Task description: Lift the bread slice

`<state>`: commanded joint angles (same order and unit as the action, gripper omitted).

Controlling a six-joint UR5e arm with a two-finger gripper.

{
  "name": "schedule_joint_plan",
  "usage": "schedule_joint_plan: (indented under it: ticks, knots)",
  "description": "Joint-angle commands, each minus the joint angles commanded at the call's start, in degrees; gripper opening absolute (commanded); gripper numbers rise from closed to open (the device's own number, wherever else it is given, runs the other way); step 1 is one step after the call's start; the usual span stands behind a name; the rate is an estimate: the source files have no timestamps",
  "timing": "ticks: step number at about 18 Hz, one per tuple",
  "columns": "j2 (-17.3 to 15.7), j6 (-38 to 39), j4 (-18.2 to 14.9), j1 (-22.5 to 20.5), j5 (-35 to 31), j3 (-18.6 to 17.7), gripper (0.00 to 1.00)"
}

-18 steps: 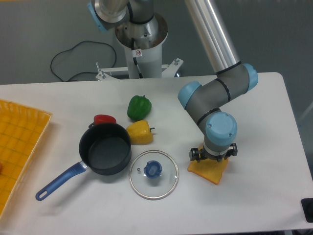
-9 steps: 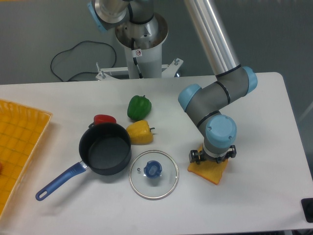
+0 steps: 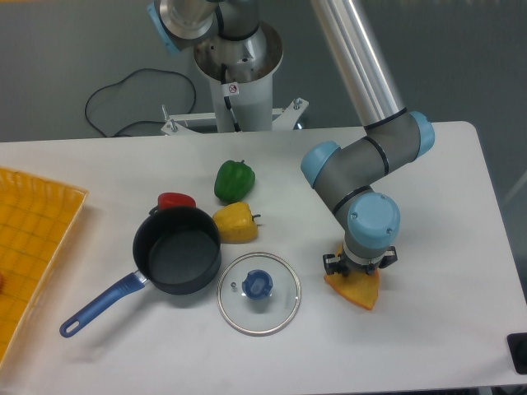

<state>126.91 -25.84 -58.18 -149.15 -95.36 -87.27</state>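
The bread slice is orange-yellow with a darker crust and lies right of the middle of the white table, just right of the glass lid. My gripper points straight down onto its upper edge. The blue wrist hides the fingers from above. The slice looks narrower and tipped under the gripper, so the jaws appear closed on it. Only its lower part shows below the gripper.
A glass lid with a blue knob lies left of the bread. A black pot with a blue handle, a yellow pepper, a green pepper and a red item sit further left. A yellow tray is at the left edge.
The gripper has shifted slightly right and lower over the slice. The bread now looks narrower and tipped, with its left corner drawn in towards the gripper.
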Motion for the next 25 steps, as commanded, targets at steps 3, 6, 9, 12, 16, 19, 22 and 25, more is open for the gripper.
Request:
schedule_joint_plan:
  ticks: [3,6,9,12,16,19,22,25]
  knots:
    - [-0.4,-0.1,-0.2,0.0,0.1,-0.2,0.05]
    - [-2.0,-0.4,-0.5,0.0,0.1,0.3,0.05]
    - [-4.6,-3.4,-0.8,0.4,0.1,0.4,0.05]
    - [-6.6,-7.2,-2.1,2.2,0.1,0.3,0.06]
    - [-7.2,-12.4,-2.1,5.4,0.3,0.2,0.07]
    - [-8.4,-13.3,-2.0,8.1,1.9,0.2,0.07]
    - [-11.5,-17.8,-2.1,10.5,5.2,0.1,0.07]
    - [-13.0,-21.0,-2.2,13.6,5.1,-0.3,0.07]
